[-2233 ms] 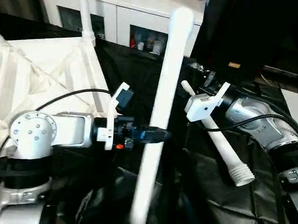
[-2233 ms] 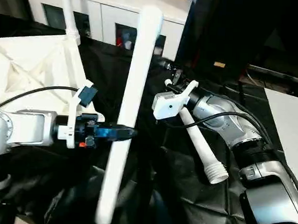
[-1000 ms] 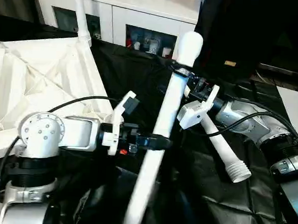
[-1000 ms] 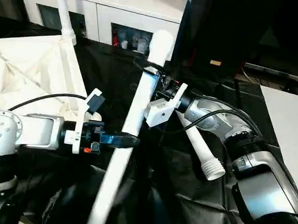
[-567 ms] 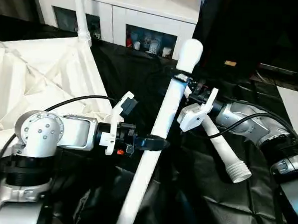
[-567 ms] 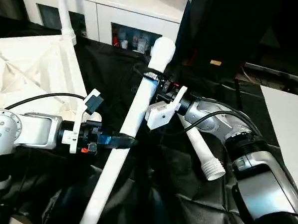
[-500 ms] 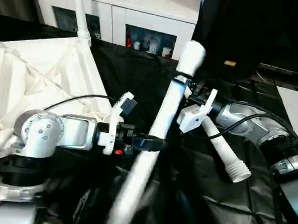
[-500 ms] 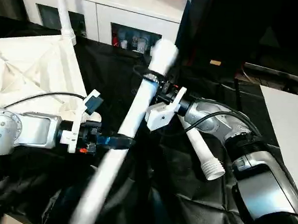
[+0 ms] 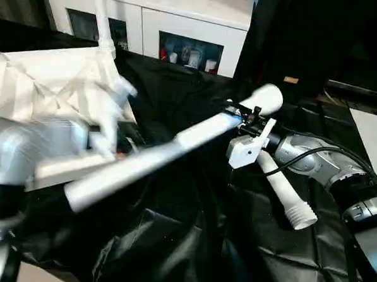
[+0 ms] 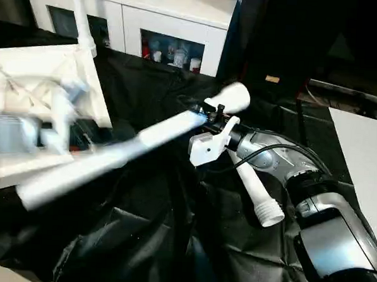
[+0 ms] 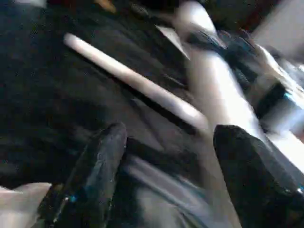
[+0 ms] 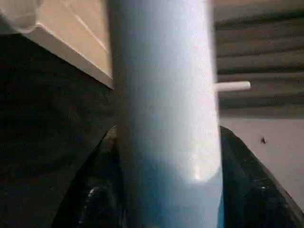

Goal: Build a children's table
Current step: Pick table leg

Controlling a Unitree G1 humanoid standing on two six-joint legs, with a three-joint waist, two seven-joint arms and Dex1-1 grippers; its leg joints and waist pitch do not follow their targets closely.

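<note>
White and long, the table leg (image 9: 176, 143) sits clamped in the right tool (image 9: 239, 118). The left tool (image 11: 166, 156), blurry, seems spread apart, just beside the leg.

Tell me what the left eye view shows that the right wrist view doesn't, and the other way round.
Left eye view adds the wider scene: the tabletop lying underside up, a standing leg set in its far corner, the white cabinet behind, and a spare leg lying loose. Right wrist view adds the close-up: a black finger pressed to each side of the held leg. Both share the right gripper shut on that held leg.
</note>
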